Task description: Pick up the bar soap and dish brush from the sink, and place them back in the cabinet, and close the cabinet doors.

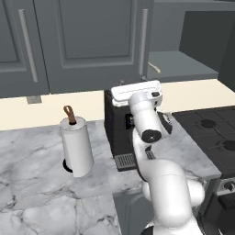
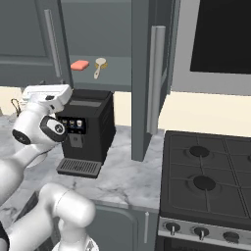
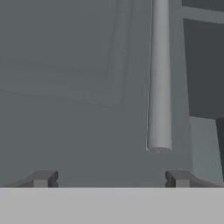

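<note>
The salmon bar soap (image 2: 79, 64) and the dish brush (image 2: 99, 66) lie side by side on the grey shelf of the open upper cabinet (image 2: 98, 29). The brush's pale handle (image 1: 153, 68) pokes out at the shelf edge. The right cabinet door (image 2: 142, 73) stands swung out, edge-on, with its silver handle (image 2: 156, 78). The left door (image 1: 92, 36) faces front, its handle (image 1: 143, 41) next to the opening. My gripper (image 3: 110, 179) is open and holds nothing. It points at the left door panel just below and left of the handle's lower end (image 3: 159, 131). The sink is out of view.
A black coffee machine (image 2: 88, 127) stands on the marble counter (image 1: 32, 183) under my hand (image 1: 135, 90). A paper towel roll (image 1: 77, 147) is to its left. A black stove (image 2: 211, 181) lies to the right, with a dark microwave (image 2: 220, 34) above it.
</note>
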Robot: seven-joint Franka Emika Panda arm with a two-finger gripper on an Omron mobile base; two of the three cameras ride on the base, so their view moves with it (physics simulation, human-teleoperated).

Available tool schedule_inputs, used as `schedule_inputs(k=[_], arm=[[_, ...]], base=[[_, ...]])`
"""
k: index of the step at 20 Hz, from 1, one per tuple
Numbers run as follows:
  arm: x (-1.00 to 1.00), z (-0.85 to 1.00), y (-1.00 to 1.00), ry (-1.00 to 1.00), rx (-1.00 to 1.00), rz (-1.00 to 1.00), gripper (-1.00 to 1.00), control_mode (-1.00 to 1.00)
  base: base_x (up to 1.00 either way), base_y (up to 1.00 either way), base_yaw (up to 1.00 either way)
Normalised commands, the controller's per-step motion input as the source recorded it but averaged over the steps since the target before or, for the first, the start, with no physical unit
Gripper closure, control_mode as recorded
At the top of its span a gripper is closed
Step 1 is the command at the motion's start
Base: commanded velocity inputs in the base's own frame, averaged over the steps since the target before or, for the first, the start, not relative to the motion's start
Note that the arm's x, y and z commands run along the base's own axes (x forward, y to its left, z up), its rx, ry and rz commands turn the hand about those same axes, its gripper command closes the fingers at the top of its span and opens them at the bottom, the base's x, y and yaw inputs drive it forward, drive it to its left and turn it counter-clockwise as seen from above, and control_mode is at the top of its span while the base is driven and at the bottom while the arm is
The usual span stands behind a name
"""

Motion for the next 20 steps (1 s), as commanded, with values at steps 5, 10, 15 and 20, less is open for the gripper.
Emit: schedule_inputs(k=[5,10,15,20], arm=[[-0.40,0.00,-0.24,0.00,0.00,0.01,-1.00,-1.00],[-0.30,0.08,-0.21,0.01,0.00,0.00,-1.00,-1.00],[-0.28,0.32,-0.16,0.08,0.00,0.00,-1.00,-1.00],[-0.24,0.38,-0.04,0.15,0.00,0.00,-1.00,-1.00]], base=[[0.00,0.00,0.00],[0.00,0.00,0.00],[0.00,0.00,0.00],[0.00,0.00,0.00]])
